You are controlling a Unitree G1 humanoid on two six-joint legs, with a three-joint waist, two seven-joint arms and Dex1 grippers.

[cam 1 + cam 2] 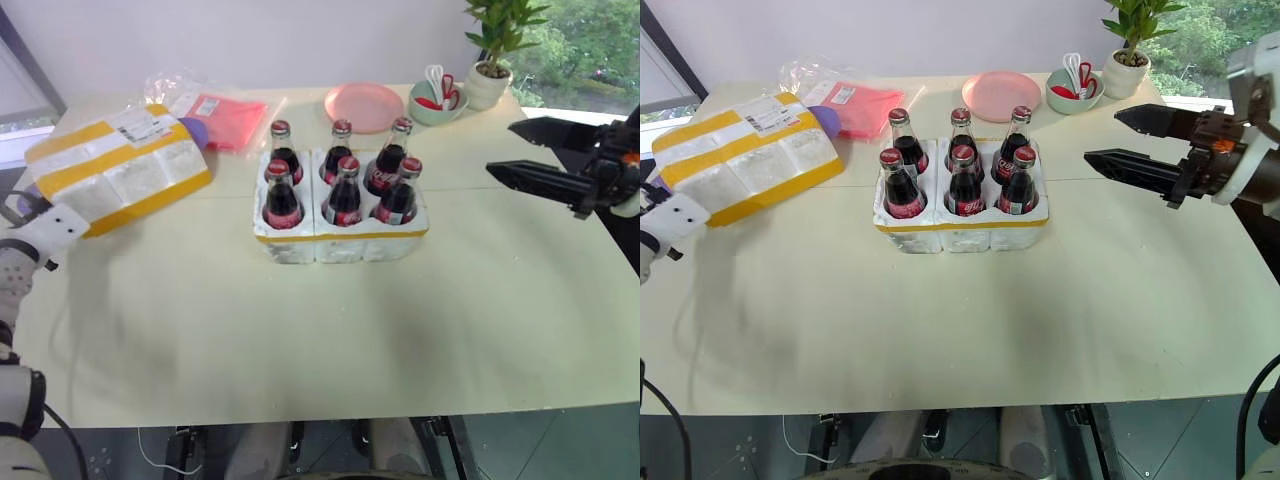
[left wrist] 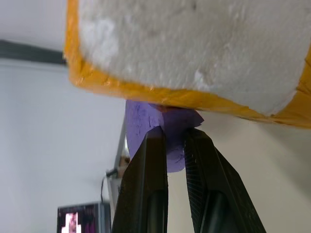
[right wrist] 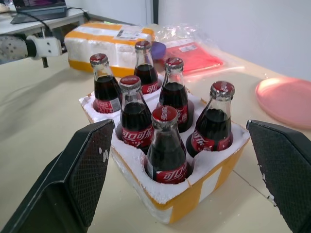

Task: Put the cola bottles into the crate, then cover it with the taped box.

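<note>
Cream table [image 1: 300,330], 6 cola bottles [image 1: 345,190] crated, left fingers [image 2: 172,145] pinching seemingly purple tab, right fingers [image 1: 1120,140] wide, empty

Six cola bottles [image 1: 962,178] stand in the crate [image 1: 960,232]; the taped box [image 1: 743,160] sits tilted well apart.

We see 6 cola bottles [image 1: 343,185] standing in the crate [image 1: 340,240] at the table's [image 1: 330,340] centre. The taped box [image 1: 118,170] lies to its left; a plate [image 1: 363,106] lies behind.

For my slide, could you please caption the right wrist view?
Open right pincer faces six red-capped glass cola bottles seated in the white foam crate.
</note>
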